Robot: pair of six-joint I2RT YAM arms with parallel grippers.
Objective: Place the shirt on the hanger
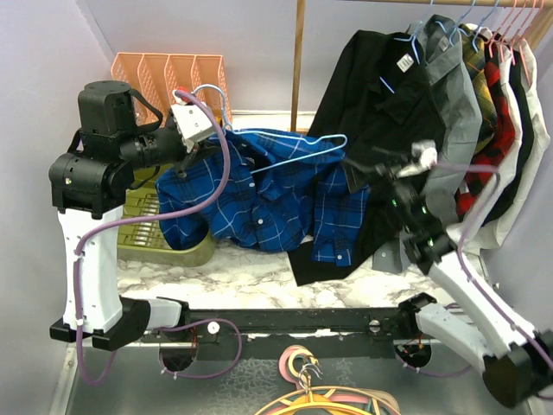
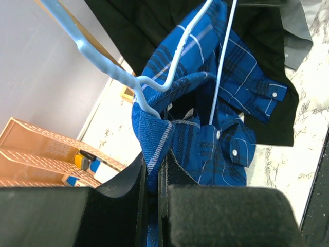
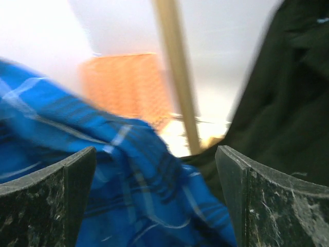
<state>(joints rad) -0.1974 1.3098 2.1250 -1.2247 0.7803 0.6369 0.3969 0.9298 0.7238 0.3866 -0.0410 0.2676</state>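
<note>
Shirt [image 1: 259, 194] hung bunched under the hanger [image 1: 294, 151] — wire through its collar opening | left claw [image 2: 152, 195] clamped on shirt just below hanger | right claw [image 3: 154, 200] stood apart, empty, beside hanger | judged midway — shoulders not yet seated

- Left arm [image 1: 91, 251]: white lower link, black round motor housings behind the jaws.
- Right arm [image 1: 467, 298]: white links, black joints.
- Purple cable [image 1: 226, 156] trails back from each wrist.
- Right jaws: black, flecked with pale scuffs.
</note>
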